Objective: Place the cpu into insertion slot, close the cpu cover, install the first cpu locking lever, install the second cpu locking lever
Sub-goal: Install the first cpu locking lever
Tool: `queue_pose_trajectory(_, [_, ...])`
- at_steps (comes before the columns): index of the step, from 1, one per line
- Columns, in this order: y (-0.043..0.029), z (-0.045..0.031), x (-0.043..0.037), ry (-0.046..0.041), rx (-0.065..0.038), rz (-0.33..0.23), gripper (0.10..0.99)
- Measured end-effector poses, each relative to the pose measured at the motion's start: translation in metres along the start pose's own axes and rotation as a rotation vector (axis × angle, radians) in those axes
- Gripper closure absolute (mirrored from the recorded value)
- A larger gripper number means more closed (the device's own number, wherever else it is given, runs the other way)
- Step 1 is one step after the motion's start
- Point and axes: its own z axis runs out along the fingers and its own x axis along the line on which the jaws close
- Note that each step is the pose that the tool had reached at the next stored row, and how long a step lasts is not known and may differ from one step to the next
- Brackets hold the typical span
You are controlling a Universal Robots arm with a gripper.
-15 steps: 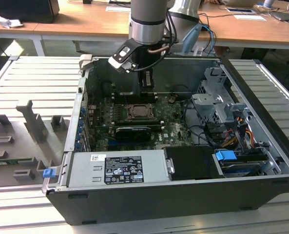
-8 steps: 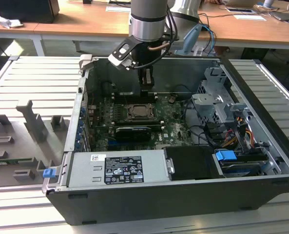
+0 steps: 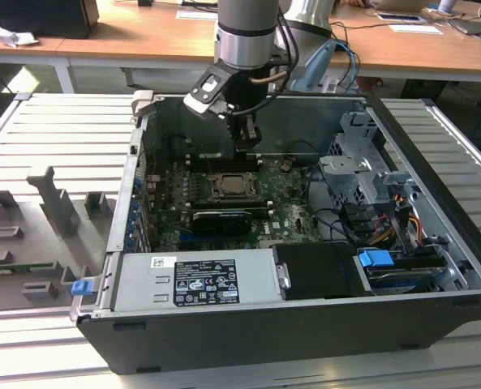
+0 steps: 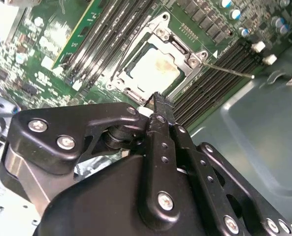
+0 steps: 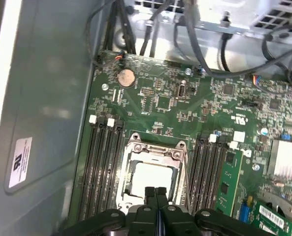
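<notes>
Case (image 3: pixel 264 344) lies open on table (image 3: pixel 53 130), board (image 5: pixel 155 83) on its floor. Cpu (image 5: pixel 150 179) sits in slot (image 3: pixel 237 186), framed by cover (image 5: pixel 158 150); memory slots (image 5: pixel 102 167) flank both sides. Gripper (image 5: pixel 155 191) hangs just above slot's edge. Drive cage (image 3: pixel 362 162) stands at exterior view's right.

The arm (image 3: pixel 244 32) is a silvery-grey cylinder ringed by a black band, with a pale blue joint cover (image 3: pixel 317 69) behind, black and copper-coloured cables (image 3: pixel 282 36) at the wrist, a white-faced camera block (image 3: pixel 210 91), and a black gripper (image 4: pixel 158 98) of jointed links studded with silver screws (image 4: pixel 165 200).
</notes>
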Motion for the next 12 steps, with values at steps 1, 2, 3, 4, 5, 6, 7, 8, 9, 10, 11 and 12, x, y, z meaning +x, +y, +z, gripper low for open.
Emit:
queue_pose_trajectory(1, [0.0000,0.0000,0.0000,0.0004,0.000,-0.017,0.980])
queue_pose_trajectory(2, [0.0000,0.0001,0.0000,0.0009,0.000,-0.037,0.980])
queue_pose_trajectory(3, [0.0000,0.0000,0.0000,0.0013,0.000,-0.053,0.980])
queue_pose_trajectory(4, [0.0000,0.0000,0.0000,0.0017,0.000,-0.070,0.980])
queue_pose_trajectory(5, [0.0000,0.0000,0.0000,0.0021,0.000,-0.087,0.980])
queue_pose_trajectory(6, [0.0000,0.0000,0.0000,0.0026,0.000,-0.107,0.980])
queue_pose_trajectory(7, [0.0000,0.0000,0.0000,0.0034,0.000,-0.141,0.980])
queue_pose_trajectory(8, [0.0000,0.0000,0.0000,0.0040,0.000,-0.167,0.980])
queue_pose_trajectory(9, [0.0000,0.0000,0.0000,0.0049,0.000,-0.204,0.980])
queue_pose_trajectory(10, [0.0000,0.0000,0.0000,0.0057,0.000,-0.241,0.980])
queue_pose_trajectory(11, [0.0000,0.0000,0.0000,0.0061,0.000,-0.261,0.980])
queue_pose_trajectory(12, [0.0000,0.0000,0.0000,0.0066,0.000,-0.278,0.980])
